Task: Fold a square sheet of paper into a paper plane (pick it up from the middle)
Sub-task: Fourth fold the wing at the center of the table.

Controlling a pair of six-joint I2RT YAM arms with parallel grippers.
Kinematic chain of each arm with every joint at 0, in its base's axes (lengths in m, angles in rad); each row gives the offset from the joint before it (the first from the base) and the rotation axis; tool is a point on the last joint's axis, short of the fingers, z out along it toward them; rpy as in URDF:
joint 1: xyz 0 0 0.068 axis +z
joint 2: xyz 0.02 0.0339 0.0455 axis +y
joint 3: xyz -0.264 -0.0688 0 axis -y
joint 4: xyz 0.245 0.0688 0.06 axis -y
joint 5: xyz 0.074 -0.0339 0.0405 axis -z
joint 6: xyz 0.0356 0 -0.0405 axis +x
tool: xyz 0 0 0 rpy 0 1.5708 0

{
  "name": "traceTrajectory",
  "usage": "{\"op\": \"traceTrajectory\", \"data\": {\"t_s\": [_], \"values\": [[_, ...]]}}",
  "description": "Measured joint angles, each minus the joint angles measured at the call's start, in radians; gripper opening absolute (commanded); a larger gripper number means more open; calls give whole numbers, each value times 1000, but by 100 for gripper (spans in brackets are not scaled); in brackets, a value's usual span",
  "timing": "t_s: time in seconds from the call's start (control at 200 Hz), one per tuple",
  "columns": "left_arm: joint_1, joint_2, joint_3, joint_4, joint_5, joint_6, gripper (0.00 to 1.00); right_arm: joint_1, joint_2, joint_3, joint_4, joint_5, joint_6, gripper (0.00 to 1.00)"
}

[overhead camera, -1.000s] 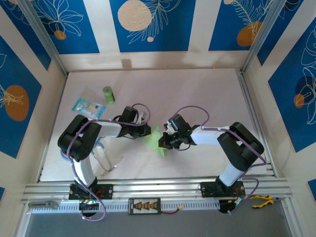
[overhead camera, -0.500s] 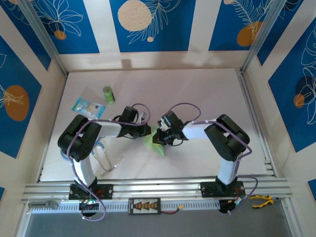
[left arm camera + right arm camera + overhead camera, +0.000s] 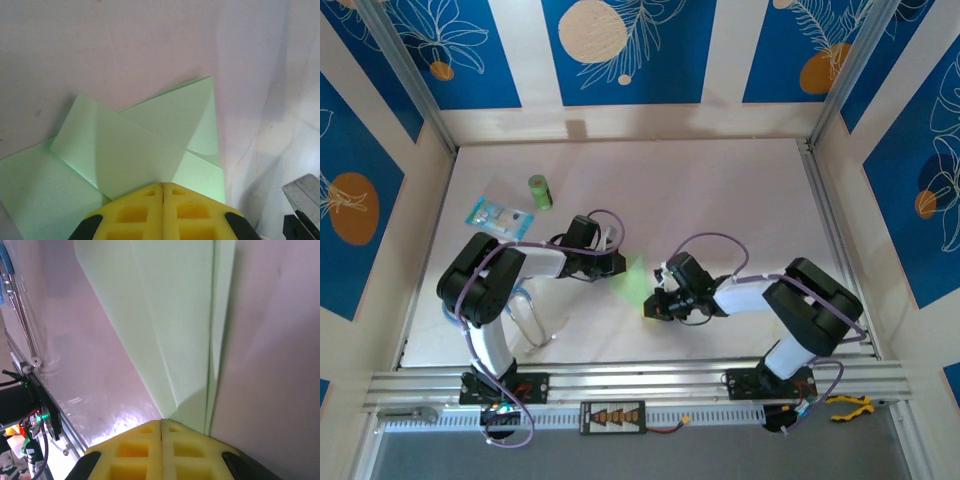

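While the closed left gripper [image 3: 619,265] and closed right gripper [image 3: 654,304] touch it, part-folded paper [image 3: 633,279] lies on the table [image 3: 740,200]

A robotics lab test cell: a white table [image 3: 720,185] boxed in by blue leaf-print wall panels [image 3: 660,60]. An aluminium rail [image 3: 640,380] along the bottom of the frame carries two bolted arm bases [image 3: 505,385], with an electronics box [image 3: 612,415] below.

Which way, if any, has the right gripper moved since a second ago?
Yes: the right gripper has shifted towards the near rail, farther from the green cylinder.
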Motion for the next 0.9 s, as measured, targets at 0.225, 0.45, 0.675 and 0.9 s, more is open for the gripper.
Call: {"op": "traceTrajectory", "data": {"t_s": [0.225, 0.45, 0.675, 0.9], "values": [[0, 0, 0, 0, -3, -20, 1, 7, -102, -57, -71, 22, 8, 5], [0, -2, -3, 8, -8, -46, 1, 6, -232, -42, -193, 115, 21, 12], [0, -2, -3, 8, -9, -64, 1, 6, -311, -29, -216, 182, 37, 15], [0, -2, -5, 11, -10, -74, 2, 6, -210, 54, -185, 138, 40, 9]]}}
